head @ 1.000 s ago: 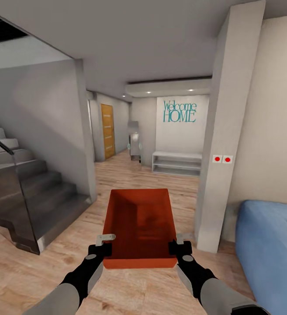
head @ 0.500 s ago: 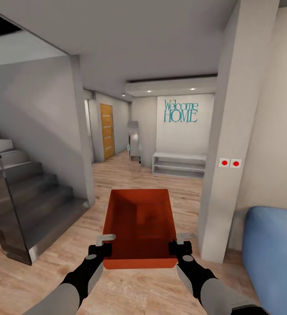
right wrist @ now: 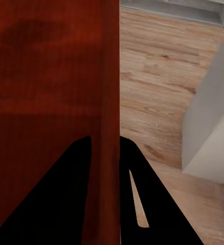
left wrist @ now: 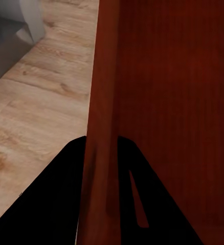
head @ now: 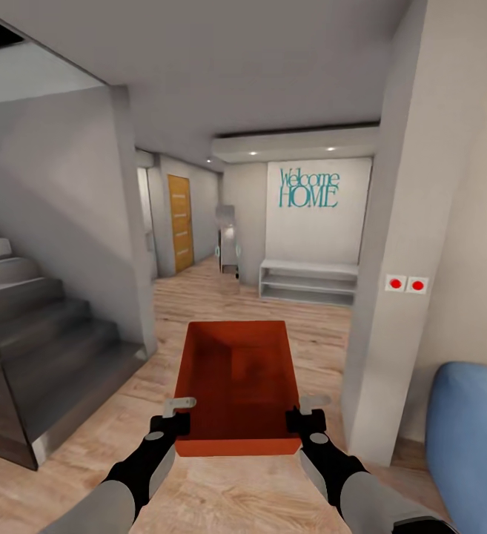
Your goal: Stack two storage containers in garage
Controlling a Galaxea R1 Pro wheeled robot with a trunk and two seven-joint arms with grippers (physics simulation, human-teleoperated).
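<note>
Orange-red lidless rectangular storage container [head: 237, 386] carried, left hand [head: 170, 424] and right hand [head: 305, 420] each pinching a side wall; garage placement and stacking judged outstanding.

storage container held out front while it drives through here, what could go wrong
The storage container hangs only by its thin side walls, the left gripper and right gripper each pinching one near the close end; a jolt could tip the far end down or slip a wall free. The white pillar stands near on the right and the stairs on the left, so swerving might clip a corner.
</note>
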